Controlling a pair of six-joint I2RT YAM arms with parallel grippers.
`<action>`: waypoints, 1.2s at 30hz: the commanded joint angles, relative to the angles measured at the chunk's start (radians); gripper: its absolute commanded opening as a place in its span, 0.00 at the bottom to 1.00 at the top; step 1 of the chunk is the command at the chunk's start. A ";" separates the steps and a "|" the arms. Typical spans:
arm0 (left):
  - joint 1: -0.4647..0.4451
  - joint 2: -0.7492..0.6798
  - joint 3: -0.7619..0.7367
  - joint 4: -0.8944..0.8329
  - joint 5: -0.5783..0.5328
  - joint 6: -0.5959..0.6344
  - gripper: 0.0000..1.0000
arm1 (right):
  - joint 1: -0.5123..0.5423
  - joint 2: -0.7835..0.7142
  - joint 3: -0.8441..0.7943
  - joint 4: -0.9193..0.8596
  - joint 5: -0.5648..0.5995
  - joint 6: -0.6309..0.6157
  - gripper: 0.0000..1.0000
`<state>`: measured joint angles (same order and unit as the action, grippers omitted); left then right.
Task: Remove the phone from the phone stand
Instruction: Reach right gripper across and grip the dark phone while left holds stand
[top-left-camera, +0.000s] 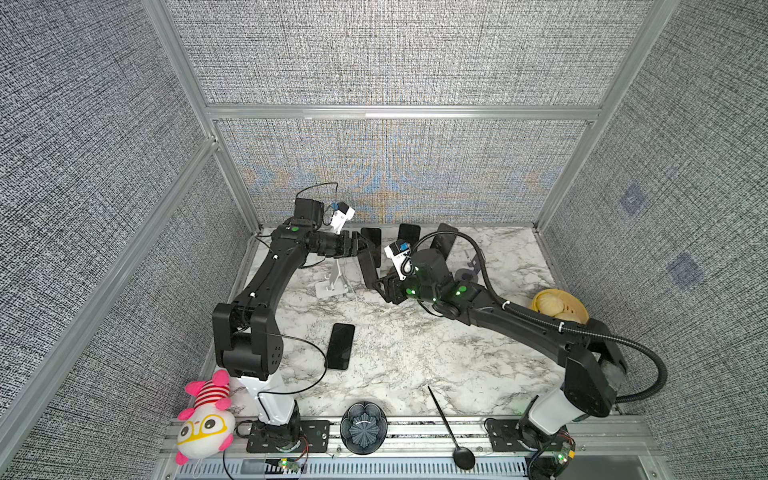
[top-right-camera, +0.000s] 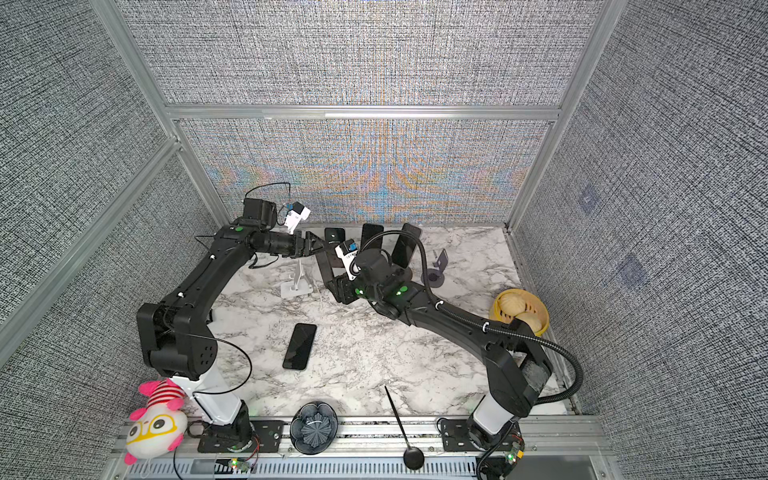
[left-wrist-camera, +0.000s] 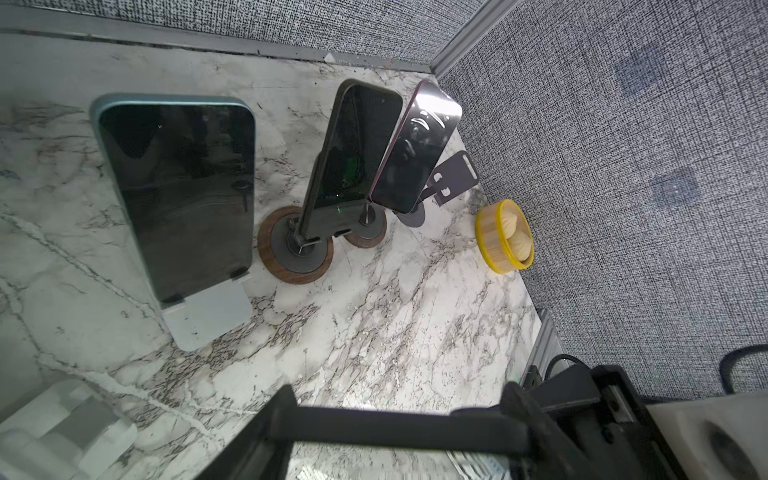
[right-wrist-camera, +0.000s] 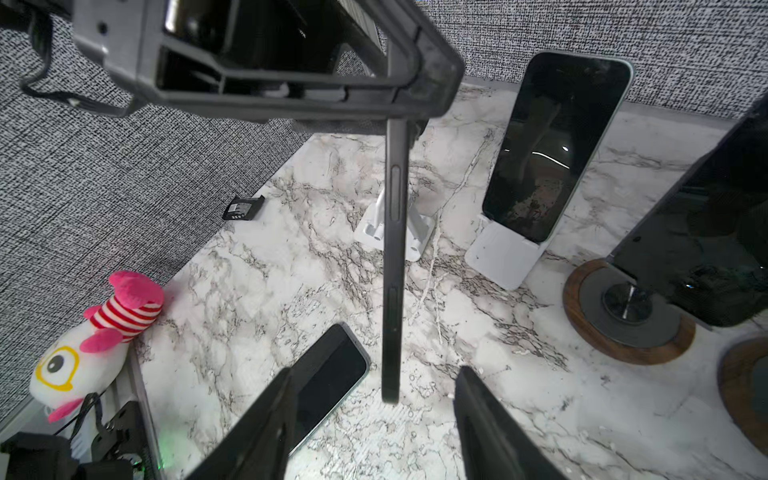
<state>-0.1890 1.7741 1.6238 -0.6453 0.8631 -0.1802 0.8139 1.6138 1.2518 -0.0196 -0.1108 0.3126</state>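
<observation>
Near the white stand, your left gripper clamped the phone by its top; your right gripper straddled its bottom, jaws apart.

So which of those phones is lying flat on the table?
The black phone near the front, screen-up on the marble table, no stand under it. Three others lean on stands at the back; a fifth phone hangs from the left hand.

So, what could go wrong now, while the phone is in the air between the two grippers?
1. The left gripper pinches the phone at one end only, and the right gripper is open around it; an early release would likely drop it onto the marble table.
2. A swing could knock the green-edged phone off its white stand.
</observation>
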 joint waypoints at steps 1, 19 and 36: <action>0.000 -0.009 -0.010 0.053 0.020 -0.039 0.00 | 0.002 0.012 0.012 -0.010 0.023 0.013 0.60; -0.001 -0.033 -0.080 0.120 0.025 -0.034 0.00 | 0.000 0.092 0.047 -0.002 0.033 0.007 0.38; 0.000 -0.055 -0.117 0.157 0.045 -0.034 0.14 | -0.010 0.109 0.057 -0.009 0.030 0.021 0.01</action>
<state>-0.1909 1.7355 1.5078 -0.5129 0.8627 -0.2165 0.8085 1.7290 1.3087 -0.0219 -0.0933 0.3191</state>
